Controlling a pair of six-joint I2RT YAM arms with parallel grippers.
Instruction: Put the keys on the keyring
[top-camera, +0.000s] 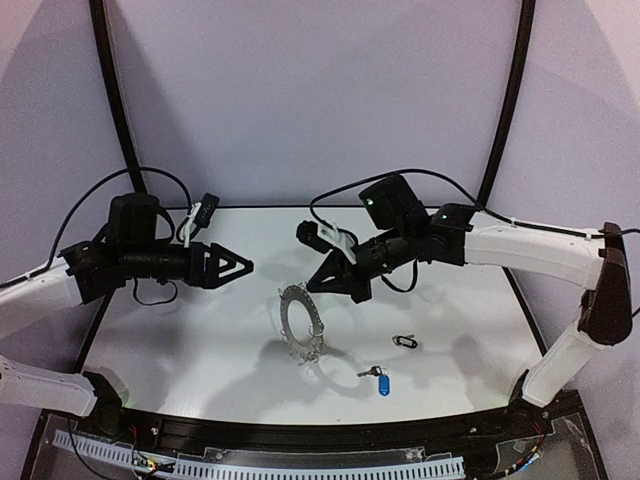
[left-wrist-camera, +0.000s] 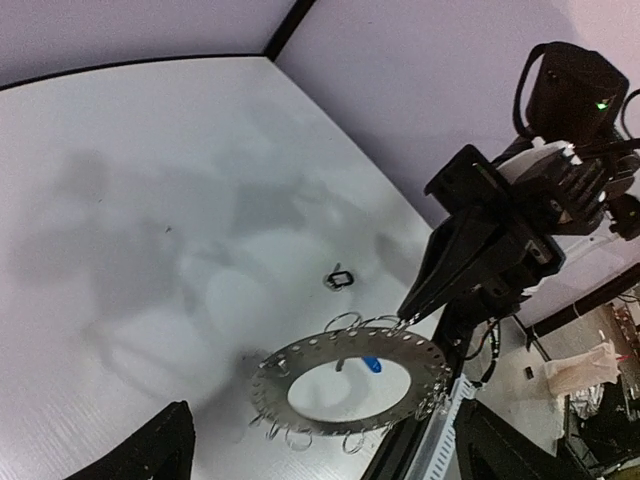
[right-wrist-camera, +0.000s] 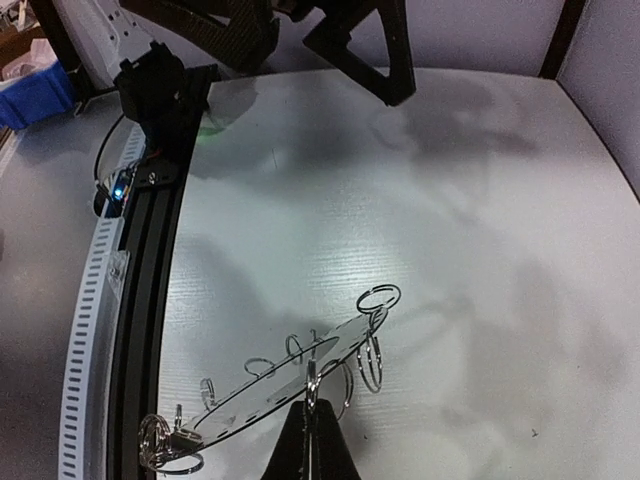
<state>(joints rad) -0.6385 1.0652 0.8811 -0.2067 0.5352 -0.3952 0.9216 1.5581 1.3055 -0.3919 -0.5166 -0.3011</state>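
Note:
The keyring (top-camera: 287, 322) is a large flat silvery ring with wire loops, held tilted above the white table. My right gripper (top-camera: 312, 284) is shut on a wire loop at its upper rim; in the right wrist view the fingertips (right-wrist-camera: 311, 403) pinch that loop on the keyring (right-wrist-camera: 266, 401). My left gripper (top-camera: 245, 266) is open and empty, a short way left of the ring. From the left wrist view the keyring (left-wrist-camera: 304, 350) hangs just ahead of its spread fingers. The keys lie on the table: a blue-tagged key (top-camera: 380, 380) and a small dark piece (top-camera: 403, 342).
A black rail (right-wrist-camera: 150, 250) with a white slotted strip runs along the table's near edge. Black frame poles (top-camera: 115, 100) rise at the back corners. The dark key piece (left-wrist-camera: 340, 279) lies beyond the ring in the left wrist view, with the blue tag (left-wrist-camera: 372, 364) showing through the ring's hole.

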